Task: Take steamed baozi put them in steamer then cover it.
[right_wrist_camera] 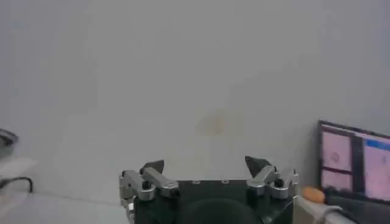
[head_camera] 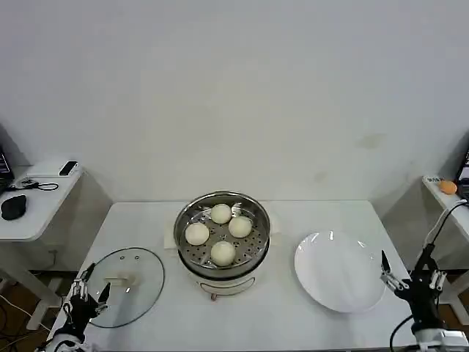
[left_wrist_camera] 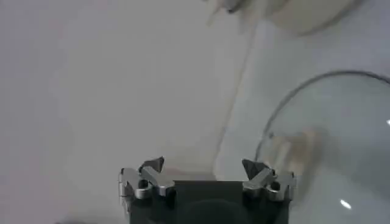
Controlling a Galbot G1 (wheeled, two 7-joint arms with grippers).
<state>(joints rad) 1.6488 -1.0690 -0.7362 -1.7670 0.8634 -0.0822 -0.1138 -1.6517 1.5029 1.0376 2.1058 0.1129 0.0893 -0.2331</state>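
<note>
Left hand [head_camera: 86, 287] held spread at the table [head_camera: 308, 220] edge beside the cover [head_camera: 126, 285], right hand [head_camera: 409, 278] spread beside the plate [head_camera: 339, 271] — four steamed baozi [head_camera: 223, 253] seated in the steamer [head_camera: 222, 235] between the hands, uncovered.

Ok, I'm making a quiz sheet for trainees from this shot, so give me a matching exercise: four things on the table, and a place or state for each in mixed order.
Things:
1. steamed baozi
2. cover
3. white plate
4. left gripper

Places or states:
A. bare, on the table's right side
B. open, at the cover's near-left edge
C. on the perforated tray in the steamer
D. flat on the table, left of the steamer

Pairs: 1-C, 2-D, 3-A, 4-B
</note>
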